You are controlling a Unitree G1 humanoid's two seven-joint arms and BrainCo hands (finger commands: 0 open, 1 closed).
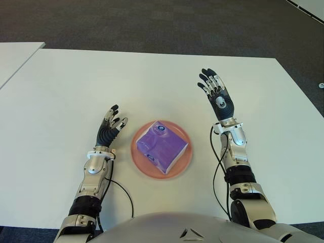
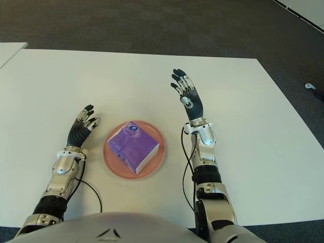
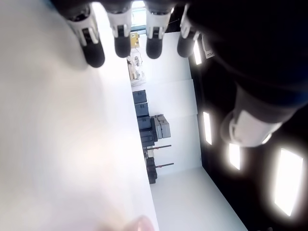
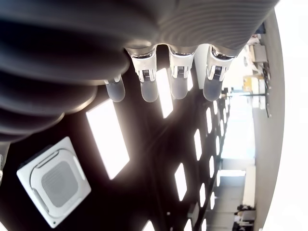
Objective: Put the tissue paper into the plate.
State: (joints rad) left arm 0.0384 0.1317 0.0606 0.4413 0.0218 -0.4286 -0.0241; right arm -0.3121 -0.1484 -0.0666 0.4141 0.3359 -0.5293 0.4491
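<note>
A purple tissue pack (image 1: 162, 146) lies inside the pink plate (image 1: 139, 161) on the white table (image 1: 76, 91), near the front edge. My left hand (image 1: 112, 121) shows just left of the plate, fingers spread and holding nothing. My right hand (image 1: 215, 91) is raised to the right of the plate and farther back, fingers extended and empty. In the left wrist view my fingertips (image 3: 121, 47) hang straight beside the table surface. In the right wrist view the fingers (image 4: 179, 86) point toward the ceiling lights with nothing between them.
A second white table's corner (image 1: 15, 55) shows at the far left. Dark carpet (image 1: 152, 20) lies beyond the table's far edge. Black cables (image 1: 121, 195) run from both forearms near the front edge.
</note>
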